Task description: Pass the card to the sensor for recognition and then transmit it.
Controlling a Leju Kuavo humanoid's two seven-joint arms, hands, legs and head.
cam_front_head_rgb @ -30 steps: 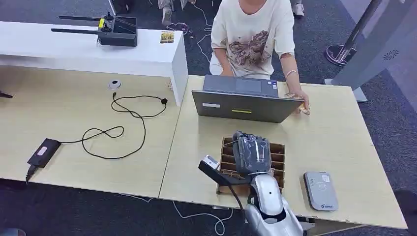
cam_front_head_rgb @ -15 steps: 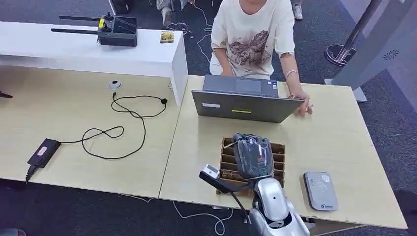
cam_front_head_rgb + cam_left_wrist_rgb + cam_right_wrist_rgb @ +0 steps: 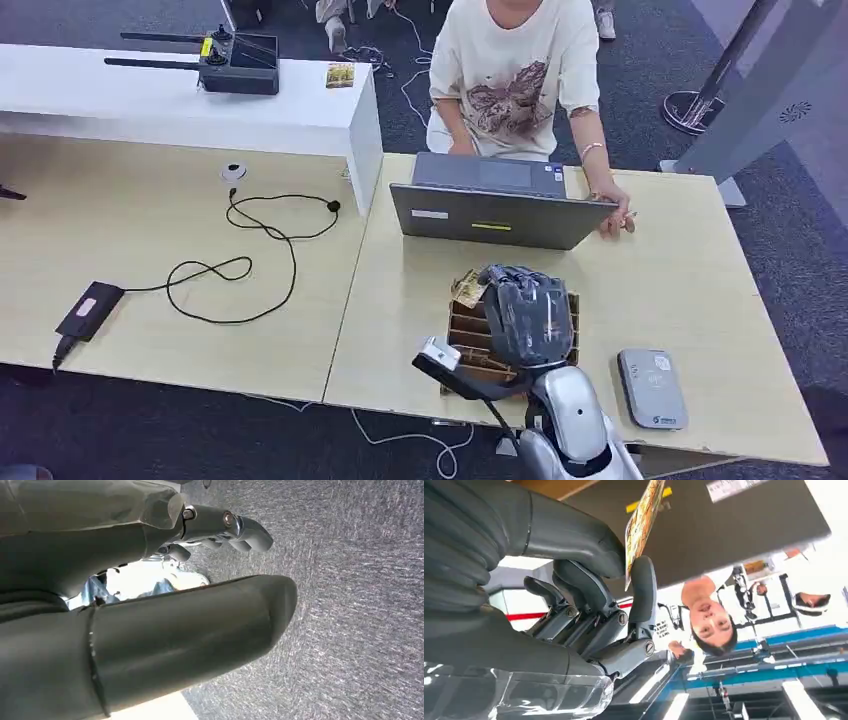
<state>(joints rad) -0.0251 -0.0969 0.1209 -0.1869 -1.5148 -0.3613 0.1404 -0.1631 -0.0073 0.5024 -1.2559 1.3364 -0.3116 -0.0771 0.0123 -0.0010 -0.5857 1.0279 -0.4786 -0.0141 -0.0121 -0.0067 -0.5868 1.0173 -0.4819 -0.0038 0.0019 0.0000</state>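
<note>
Right hand [image 3: 528, 318] pinches a thin yellow patterned card [image 3: 642, 522] between thumb and fingers [image 3: 642, 587], above the brown slotted cardboard holder [image 3: 567, 335], ready for the grey flat sensor pad [image 3: 652, 388] on the pale wooden worktop [image 3: 680, 290]. Left hand [image 3: 150, 610] hangs with fingers apart, holding nothing.

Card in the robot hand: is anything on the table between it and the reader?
Nothing visible. The right robot hand pinches the card above the slotted box; only bare table lies toward the reader.
</note>
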